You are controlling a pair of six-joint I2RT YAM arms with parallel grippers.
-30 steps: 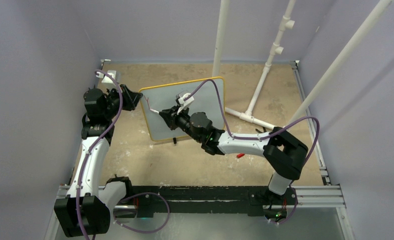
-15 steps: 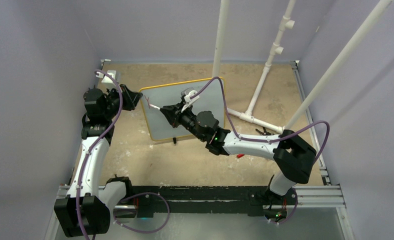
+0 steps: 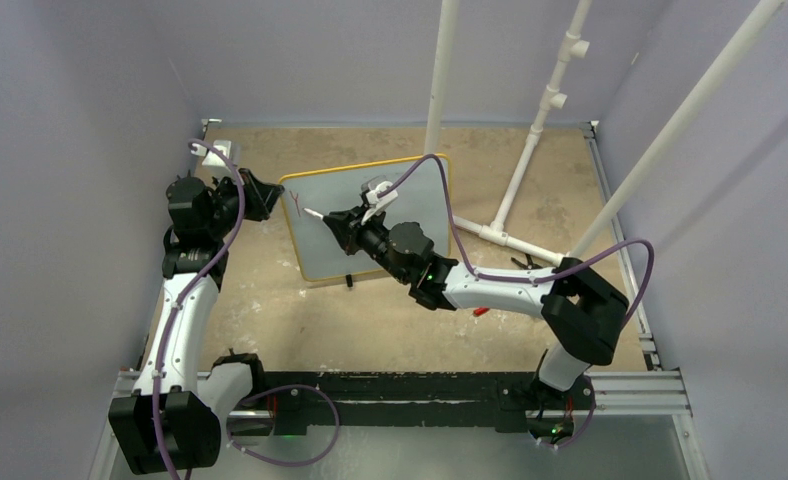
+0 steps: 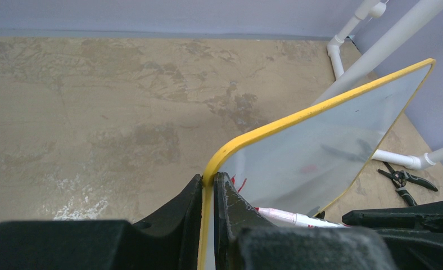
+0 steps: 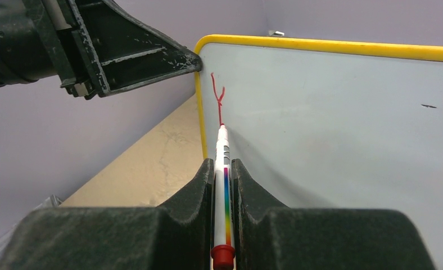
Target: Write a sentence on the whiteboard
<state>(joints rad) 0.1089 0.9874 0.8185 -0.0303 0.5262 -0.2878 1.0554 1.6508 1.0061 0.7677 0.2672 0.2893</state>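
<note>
Right wrist view gave you the relation that mattered. The marker [image 5: 222,143] lay straight ahead along the right claw [image 5: 223,169], its tip just off the whiteboard [image 5: 348,124] in front of the lower part of a red mark [image 5: 218,98] shaped like a Y, just inside the board's left edge. The rest of the white face ran off to the right of the tip, bare but for one small dark speck [image 5: 428,106]. The board's long axis therefore led rightward from the pen, and I judge that the writing had to travel that way, away from the yellow frame.

The right claw was pressed together on the marker's barrel, pinching it with the red end toward the wrist and the nib forward. The left claw [image 4: 208,183] was closed on the board's upper left corner, its two fingers [image 4: 180,214] nearly together with only the frame's thin edge between them; it served you as a clamp, I think, not as a writer.

From above, the whiteboard stood tilted on its lower edge on the left half of the worktop [image 3: 370,320], toward the far side, with its face toward the arms. The left arm was at its corner and the right arm reached across its front — the nearer of the two to the writing face. One letter sat on the board, so by my reading the sentence was barely begun.
</note>
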